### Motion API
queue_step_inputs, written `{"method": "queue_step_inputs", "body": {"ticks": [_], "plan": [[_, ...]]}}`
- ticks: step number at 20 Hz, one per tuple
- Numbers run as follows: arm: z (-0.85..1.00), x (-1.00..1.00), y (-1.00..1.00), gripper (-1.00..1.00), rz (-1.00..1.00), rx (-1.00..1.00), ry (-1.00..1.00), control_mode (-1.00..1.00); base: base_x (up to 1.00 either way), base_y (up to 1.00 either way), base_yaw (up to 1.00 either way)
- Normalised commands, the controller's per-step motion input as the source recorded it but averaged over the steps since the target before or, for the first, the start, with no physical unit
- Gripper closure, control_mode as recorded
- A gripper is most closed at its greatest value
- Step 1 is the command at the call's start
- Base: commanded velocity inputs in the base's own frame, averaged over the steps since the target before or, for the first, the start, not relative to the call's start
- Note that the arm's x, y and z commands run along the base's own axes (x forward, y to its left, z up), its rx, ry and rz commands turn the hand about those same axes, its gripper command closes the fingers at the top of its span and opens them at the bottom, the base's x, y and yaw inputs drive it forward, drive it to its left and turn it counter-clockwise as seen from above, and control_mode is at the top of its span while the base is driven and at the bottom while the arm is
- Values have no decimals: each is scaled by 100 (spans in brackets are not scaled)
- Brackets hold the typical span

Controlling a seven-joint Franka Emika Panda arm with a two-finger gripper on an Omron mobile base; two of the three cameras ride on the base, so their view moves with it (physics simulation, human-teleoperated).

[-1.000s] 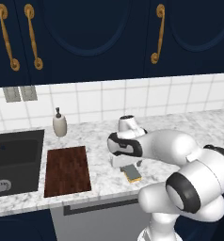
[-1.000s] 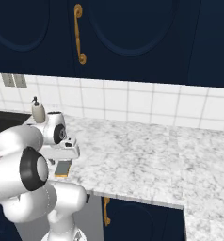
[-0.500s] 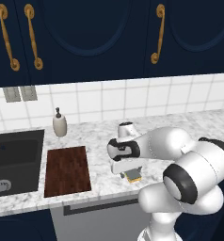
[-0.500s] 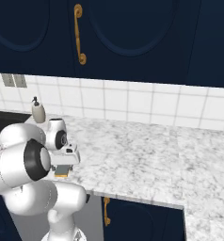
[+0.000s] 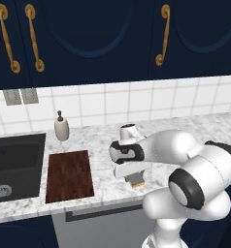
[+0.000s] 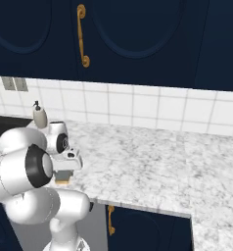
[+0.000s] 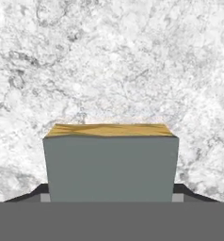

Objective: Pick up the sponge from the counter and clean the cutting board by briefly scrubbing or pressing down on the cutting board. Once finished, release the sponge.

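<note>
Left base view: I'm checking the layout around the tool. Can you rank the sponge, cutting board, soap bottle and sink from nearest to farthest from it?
1. Sponge, right at the tool, under the hand.
2. Cutting board, to the left on the counter.
3. Soap bottle, back left by the wall.
4. Sink, far left.

Pretty clearly a home kitchen: navy wall cabinets (image 5: pixel 88 38) with brass handles (image 5: pixel 162 36), white tile backsplash (image 5: pixel 137 101), a speckled marble worktop (image 6: pixel 152 157), a dark sink basin (image 5: pixel 15 160) with a soap dispenser (image 5: pixel 61 127) beside it, plus a wooden cutting board (image 5: pixel 69 175).
</note>
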Motion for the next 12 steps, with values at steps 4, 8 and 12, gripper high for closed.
{"method": "queue_step_inputs", "body": {"ticks": [4, 8, 12], "plan": [[46, -29, 9, 100, -2, 0, -18, -100, 0, 0, 0], [49, -10, 47, 100, -8, 0, -7, -100, 0, 0, 0], [44, -5, 69, 100, -7, 0, -10, -100, 0, 0, 0]]}}
